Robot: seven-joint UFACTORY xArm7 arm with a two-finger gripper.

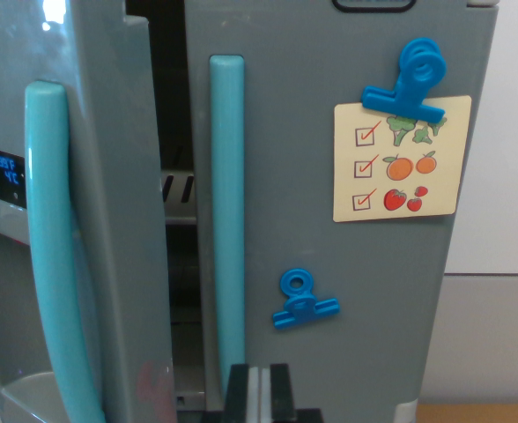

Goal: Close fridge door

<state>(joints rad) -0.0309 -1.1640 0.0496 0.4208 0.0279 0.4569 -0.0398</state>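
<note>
**A:** What does the wrist view show?

**B:** A grey toy fridge with two doors. The left door (109, 220), on the wrist view's left, stands ajar; a dark gap with a shelf (178, 189) shows between it and the right door (329, 264), which looks shut. Each door carries a teal handle: the left handle (56, 256) bows outward, the right handle (227, 203) stands straight beside the gap.

**A:** And the tool?

**B:** Only the gripper (259, 397) tip shows, at the bottom edge, low in front of the right door near its inner edge. Its dark fingers appear close together with nothing between them, touching no door that I can see.

**A:** What could go wrong from here?

**B:** The gripper faces the shut door, not the open one. A straight push would press the wrong panel and might shove the light fridge backward. Moving toward the left door, the fingers could slip into the gap or snag a handle, swinging the door wider. A sweep higher up the right door could knock off the lower blue clip (303, 301), or the upper clip (413, 81) holding the checklist card (400, 163).
</note>
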